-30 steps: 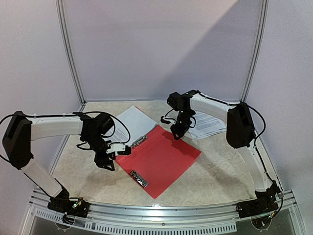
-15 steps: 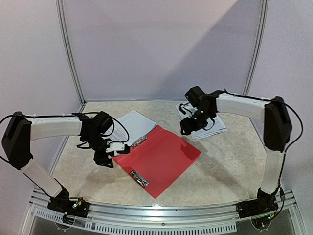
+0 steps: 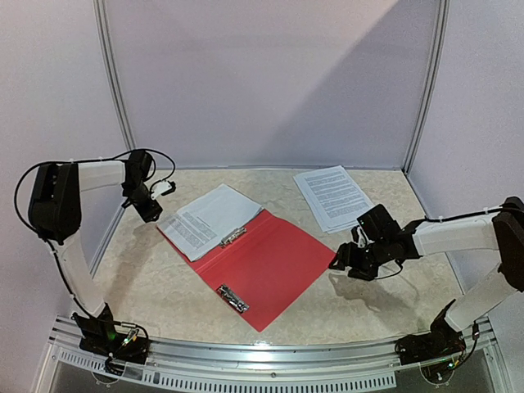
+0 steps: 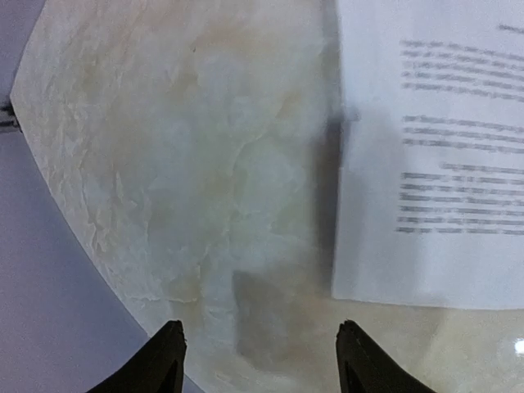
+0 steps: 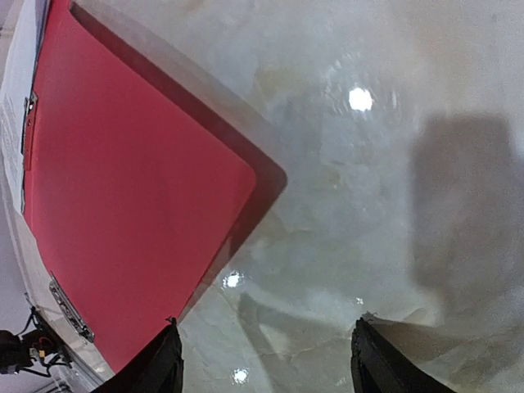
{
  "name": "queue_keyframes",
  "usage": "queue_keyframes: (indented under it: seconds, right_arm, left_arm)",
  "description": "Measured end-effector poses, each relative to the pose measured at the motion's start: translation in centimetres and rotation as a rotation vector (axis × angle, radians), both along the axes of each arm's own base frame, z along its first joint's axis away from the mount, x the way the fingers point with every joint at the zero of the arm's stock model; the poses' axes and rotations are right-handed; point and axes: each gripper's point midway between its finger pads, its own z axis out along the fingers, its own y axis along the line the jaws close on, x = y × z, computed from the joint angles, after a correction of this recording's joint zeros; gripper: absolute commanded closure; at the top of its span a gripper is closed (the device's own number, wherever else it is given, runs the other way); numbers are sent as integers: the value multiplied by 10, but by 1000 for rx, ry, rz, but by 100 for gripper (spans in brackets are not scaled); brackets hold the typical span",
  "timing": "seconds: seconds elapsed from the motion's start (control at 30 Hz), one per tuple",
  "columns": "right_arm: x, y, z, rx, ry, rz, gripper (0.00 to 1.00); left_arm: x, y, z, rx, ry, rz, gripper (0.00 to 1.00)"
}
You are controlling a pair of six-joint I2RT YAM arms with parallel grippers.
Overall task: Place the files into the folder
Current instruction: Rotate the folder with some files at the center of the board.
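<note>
The red folder lies open in the middle of the table, with a silver clip at its spine. One white printed sheet rests on its left half. More of the files lie in a stack at the back right. My left gripper hovers open over bare table just left of that sheet, fingers empty. My right gripper is open and empty, low by the folder's right corner.
A second silver clip sits on the folder's near edge, also seen in the right wrist view as the clip. Metal-framed walls close the table's back and sides. A rail runs along the near edge.
My right gripper opened and swung from the folder's far corner over the file stack down to the folder's right corner. My left arm drew back from the folder's left edge to the far left.
</note>
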Motion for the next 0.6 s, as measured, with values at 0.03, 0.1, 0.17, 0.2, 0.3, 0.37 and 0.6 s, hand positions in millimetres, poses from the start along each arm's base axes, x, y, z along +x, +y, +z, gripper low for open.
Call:
queue_keyframes:
  seconds: [0.03, 0.1, 0.17, 0.2, 0.3, 0.37, 0.6]
  right_arm:
    - [-1, 1, -4, 26, 4, -23, 34]
    - [4, 7, -1, 87, -15, -61, 36]
    - [9, 12, -2, 128, -25, -85, 39]
    - [12, 15, -1, 147, -29, -91, 41]
    - [24, 22, -3, 185, -46, -106, 58]
    - [32, 23, -5, 207, -48, -125, 68]
    - [58, 6, -12, 221, -53, -193, 89]
  left_arm:
    - [5, 9, -6, 20, 1, 24, 37]
    - [9, 21, -19, 59, 12, 56, 37]
    - [8, 26, -31, 83, 31, 65, 37]
    - [6, 27, -36, 89, 40, 66, 37]
    - [1, 28, -42, 92, 46, 69, 37]
    - [-1, 28, -43, 90, 34, 69, 37]
    - [-22, 23, -44, 71, 17, 50, 37]
